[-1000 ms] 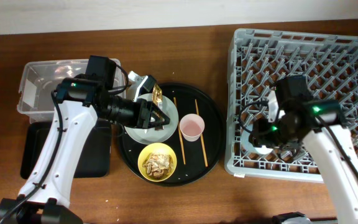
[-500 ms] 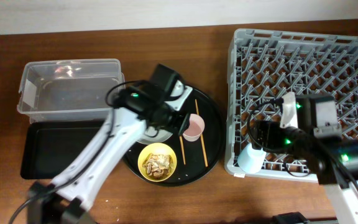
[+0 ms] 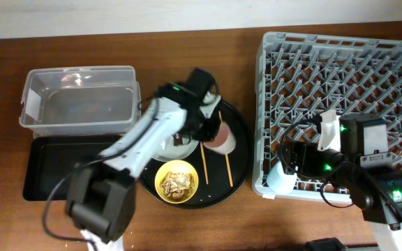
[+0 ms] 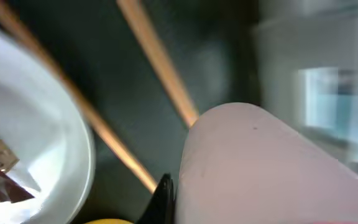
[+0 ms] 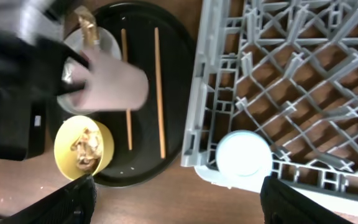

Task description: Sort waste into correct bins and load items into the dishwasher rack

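My left gripper (image 3: 211,132) is shut on the pink cup (image 3: 222,139), which is tilted over the round tray; the cup fills the lower right of the left wrist view (image 4: 272,168) and shows in the right wrist view (image 5: 117,78). The grey-green plate (image 4: 30,124) holds the gold-brown wrapper (image 5: 87,22). The yellow bowl (image 3: 176,181) holds food scraps. Two chopsticks (image 5: 158,93) lie on the tray. The blue cup (image 3: 279,180) stands upside down in the front left corner of the grey rack (image 3: 340,63). My right gripper (image 5: 179,199) is open and empty above it. The tissue is hidden.
The clear tub (image 3: 79,104) sits at the back left, with the shallow black rectangular tray (image 3: 61,167) in front of it. The big round black tray (image 3: 239,164) lies between the bins and the rack. Bare wooden table shows along the front.
My left arm swung right from the plate to the pink cup and closed on it, tilting it. My right arm drew back, leaving the blue cup in the rack corner.
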Available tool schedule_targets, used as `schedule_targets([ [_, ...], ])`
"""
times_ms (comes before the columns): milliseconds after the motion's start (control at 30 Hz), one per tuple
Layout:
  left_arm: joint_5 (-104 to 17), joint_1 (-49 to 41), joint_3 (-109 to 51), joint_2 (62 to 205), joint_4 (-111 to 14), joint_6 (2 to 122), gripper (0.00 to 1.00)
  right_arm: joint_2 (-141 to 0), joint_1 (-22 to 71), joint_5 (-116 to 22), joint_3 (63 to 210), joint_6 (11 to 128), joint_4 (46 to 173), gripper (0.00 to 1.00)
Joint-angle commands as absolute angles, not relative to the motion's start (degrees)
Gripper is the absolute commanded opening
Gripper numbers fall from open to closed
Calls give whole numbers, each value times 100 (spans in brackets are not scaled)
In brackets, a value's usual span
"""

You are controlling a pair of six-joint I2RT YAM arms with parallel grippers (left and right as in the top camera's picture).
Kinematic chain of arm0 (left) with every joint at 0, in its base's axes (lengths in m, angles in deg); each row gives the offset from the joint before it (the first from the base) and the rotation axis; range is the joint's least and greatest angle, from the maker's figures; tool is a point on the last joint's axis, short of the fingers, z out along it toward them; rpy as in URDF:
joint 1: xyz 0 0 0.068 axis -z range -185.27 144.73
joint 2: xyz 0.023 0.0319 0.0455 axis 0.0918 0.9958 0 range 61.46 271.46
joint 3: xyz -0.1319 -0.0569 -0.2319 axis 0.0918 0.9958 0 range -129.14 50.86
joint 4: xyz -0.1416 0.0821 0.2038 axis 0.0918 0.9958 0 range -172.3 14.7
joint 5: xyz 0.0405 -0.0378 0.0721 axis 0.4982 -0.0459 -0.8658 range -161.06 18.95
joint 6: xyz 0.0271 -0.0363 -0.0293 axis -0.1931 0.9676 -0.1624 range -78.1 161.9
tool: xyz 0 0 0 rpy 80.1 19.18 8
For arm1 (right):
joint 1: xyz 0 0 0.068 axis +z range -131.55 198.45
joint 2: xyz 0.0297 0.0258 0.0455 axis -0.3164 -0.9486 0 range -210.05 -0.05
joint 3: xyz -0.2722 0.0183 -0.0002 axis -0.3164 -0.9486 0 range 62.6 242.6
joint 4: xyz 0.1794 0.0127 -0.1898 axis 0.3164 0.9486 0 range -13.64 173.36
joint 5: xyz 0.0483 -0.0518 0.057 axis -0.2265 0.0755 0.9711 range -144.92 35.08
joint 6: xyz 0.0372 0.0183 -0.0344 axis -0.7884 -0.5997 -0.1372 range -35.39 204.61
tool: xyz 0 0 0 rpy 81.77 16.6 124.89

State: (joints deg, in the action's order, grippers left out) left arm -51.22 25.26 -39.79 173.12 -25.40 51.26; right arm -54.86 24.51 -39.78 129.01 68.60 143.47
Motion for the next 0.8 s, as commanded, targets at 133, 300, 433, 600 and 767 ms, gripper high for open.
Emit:
schedule_targets([
  [133,1916,1002,-4359,16525,-2341,3732,0,-5794,2493,43,12927,8279,12784,88],
  [300,1916,1219,-4359,16525,-2002,3771,0,-6161,2495,1044,12929,8093,11191,90],
  [433,1914,1262,-4359,16525,-2005,3771,0,-6620,3004,1046,12929,7918,10583,90],
  [600,1914,1262,-4359,16525,-2005,3769,0,-6795,3266,743,12929,7507,9923,65],
  [767,1481,1262,-4359,16525,-2005,3771,38,-6568,3054,738,12929,7507,10173,52],
])
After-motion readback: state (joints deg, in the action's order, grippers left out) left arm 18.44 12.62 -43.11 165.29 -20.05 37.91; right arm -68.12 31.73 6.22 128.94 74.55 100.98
